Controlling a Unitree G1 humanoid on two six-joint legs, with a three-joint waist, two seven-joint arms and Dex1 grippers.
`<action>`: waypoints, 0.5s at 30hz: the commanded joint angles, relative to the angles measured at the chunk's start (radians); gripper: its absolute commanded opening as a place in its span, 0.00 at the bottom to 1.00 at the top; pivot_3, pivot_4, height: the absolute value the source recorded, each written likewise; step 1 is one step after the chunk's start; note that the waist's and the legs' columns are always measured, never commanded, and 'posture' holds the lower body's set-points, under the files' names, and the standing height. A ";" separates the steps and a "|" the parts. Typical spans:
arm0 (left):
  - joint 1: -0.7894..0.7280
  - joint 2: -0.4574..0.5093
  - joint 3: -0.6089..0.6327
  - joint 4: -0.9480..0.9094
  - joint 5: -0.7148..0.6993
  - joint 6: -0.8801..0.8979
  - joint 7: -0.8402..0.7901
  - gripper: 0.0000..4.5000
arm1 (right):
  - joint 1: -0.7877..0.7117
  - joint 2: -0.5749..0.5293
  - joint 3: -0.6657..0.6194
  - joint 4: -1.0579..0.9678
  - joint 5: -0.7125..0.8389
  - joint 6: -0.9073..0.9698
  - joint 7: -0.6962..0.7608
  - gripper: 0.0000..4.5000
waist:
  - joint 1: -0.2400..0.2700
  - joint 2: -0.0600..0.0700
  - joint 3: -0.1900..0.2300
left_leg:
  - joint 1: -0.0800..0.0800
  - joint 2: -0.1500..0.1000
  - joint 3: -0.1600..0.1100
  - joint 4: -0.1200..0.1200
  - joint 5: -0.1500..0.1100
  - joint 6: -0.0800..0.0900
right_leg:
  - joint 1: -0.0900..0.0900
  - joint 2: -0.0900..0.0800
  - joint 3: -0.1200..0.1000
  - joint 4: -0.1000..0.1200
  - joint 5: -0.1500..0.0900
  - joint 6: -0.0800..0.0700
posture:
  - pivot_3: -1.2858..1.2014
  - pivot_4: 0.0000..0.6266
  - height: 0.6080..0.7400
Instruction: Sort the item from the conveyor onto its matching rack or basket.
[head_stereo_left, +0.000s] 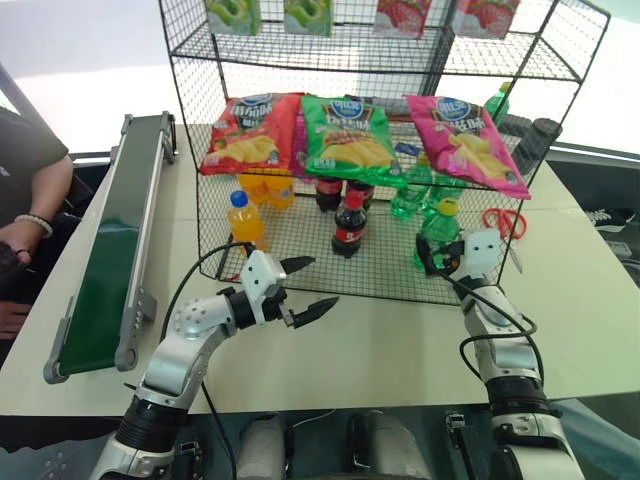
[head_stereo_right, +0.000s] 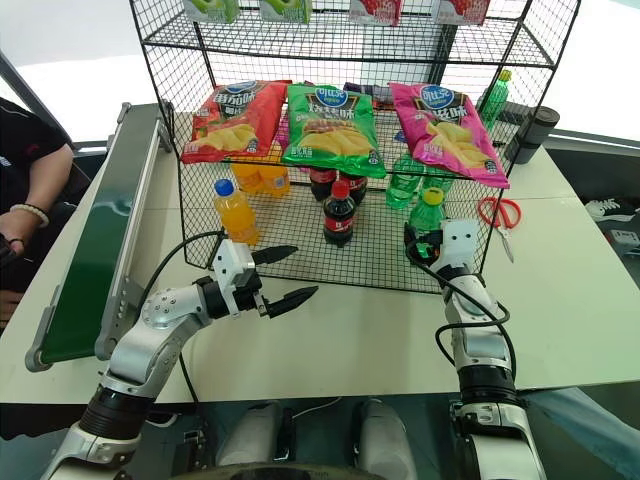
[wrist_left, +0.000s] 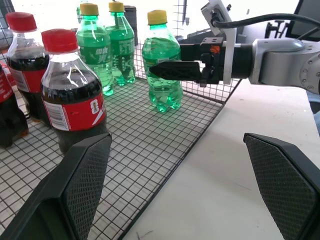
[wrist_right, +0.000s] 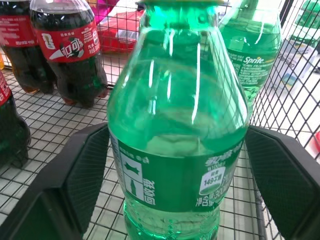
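White tabletop carries the rack (head_stereo_left: 200, 150), and we see the green bottle (wrist_right: 177, 145) upright on its bottom tier beside its green twins, apparently sorted. Our right gripper (wrist_right: 175, 200) stands wide around it, gripping nothing; our left gripper (head_stereo_left: 312, 287) hangs open before the rack.

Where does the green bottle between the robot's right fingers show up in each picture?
Left eye: green bottle on the rack's bottom shelf, right side.
Right eye: same spot.
Left wrist: upper middle.
Right wrist: centre.
Shared landmark: the nearest cola bottle.
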 joint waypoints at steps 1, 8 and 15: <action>-0.013 -0.004 -0.003 -0.029 -0.014 0.001 0.002 1.00 | 0.034 -0.025 -0.011 -0.119 -0.009 0.012 0.001 0.99 | 0.001 0.000 0.000 | 0.000 0.000 0.000 0.000 0.000 0.000 | 0.000 0.000 0.000 0.000 0.000 0.000 | 0.52 0.24 0.96; -0.018 -0.006 -0.002 -0.025 -0.017 0.010 0.009 1.00 | 0.197 -0.086 -0.022 -0.369 0.004 0.119 0.037 0.99 | 0.003 0.001 0.000 | 0.000 0.000 0.000 0.000 0.000 0.000 | 0.000 0.000 0.000 0.000 0.000 0.000 | 0.52 0.24 0.96; -0.042 0.027 0.035 0.020 -0.013 0.030 0.016 1.00 | 0.459 -0.201 -0.087 -0.739 0.115 0.247 0.181 0.99 | 0.003 0.002 -0.001 | 0.000 0.000 -0.001 0.000 0.000 0.000 | 0.000 0.000 0.000 -0.001 0.000 0.000 | 0.52 0.24 0.96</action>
